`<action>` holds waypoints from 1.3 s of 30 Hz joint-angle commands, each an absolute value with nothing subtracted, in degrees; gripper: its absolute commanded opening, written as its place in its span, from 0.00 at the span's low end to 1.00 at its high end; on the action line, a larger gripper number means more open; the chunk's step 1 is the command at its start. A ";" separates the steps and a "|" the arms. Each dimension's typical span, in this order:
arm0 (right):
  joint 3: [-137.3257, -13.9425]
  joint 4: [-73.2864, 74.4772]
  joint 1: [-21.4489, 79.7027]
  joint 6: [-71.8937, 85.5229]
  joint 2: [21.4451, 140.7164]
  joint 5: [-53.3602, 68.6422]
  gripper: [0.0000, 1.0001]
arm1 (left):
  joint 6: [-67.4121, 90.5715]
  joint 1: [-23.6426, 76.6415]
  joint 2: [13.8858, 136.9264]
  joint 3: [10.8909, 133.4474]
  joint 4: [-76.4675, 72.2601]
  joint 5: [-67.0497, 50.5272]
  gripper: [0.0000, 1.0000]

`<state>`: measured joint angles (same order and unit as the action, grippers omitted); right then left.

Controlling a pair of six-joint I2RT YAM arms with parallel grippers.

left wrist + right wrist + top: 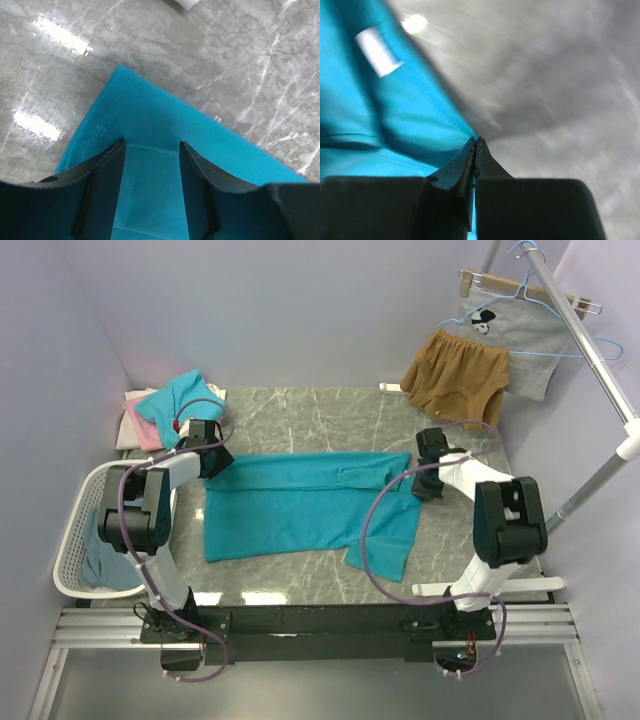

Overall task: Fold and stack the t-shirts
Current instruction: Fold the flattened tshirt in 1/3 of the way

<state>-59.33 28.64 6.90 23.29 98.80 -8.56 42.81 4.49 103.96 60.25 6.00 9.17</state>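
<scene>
A teal t-shirt (300,502) lies spread across the middle of the marble table, partly folded, one sleeve hanging toward the front right. My left gripper (212,462) is open over the shirt's far left corner; its fingers (105,175) straddle the teal cloth (150,125). My right gripper (424,478) is shut on the shirt's far right edge; in the right wrist view the teal cloth (395,115) is pinched between the closed fingertips (476,145). A white label (376,50) shows on that cloth.
Folded teal and pink t-shirts (170,405) are stacked at the far left corner. A white laundry basket (85,540) with a slate-blue garment stands at the left. Tan-brown shorts (455,375) and a grey printed garment (515,330) hang from a rack (590,340) at the far right.
</scene>
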 commanded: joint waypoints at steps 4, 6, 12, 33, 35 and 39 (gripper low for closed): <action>-55.20 35.15 4.57 28.48 90.97 -19.42 0.00 | 41.57 4.57 102.83 62.66 10.99 14.15 0.54; -54.67 35.68 4.57 29.17 91.67 -20.56 0.00 | 41.57 4.57 103.09 62.75 10.81 13.97 0.54; -53.70 35.77 3.96 28.91 91.06 -21.18 0.26 | 41.31 4.57 103.19 62.32 10.38 12.85 0.53; -73.66 28.04 2.02 26.19 100.91 -4.66 0.46 | 41.57 7.12 101.16 63.19 9.84 7.47 0.55; -70.15 26.46 1.93 25.67 98.45 -4.57 0.47 | 41.49 7.12 100.73 63.11 9.76 8.26 0.56; -68.55 23.21 1.93 24.26 98.43 -1.86 0.48 | 41.83 7.12 98.70 61.70 6.59 6.16 0.57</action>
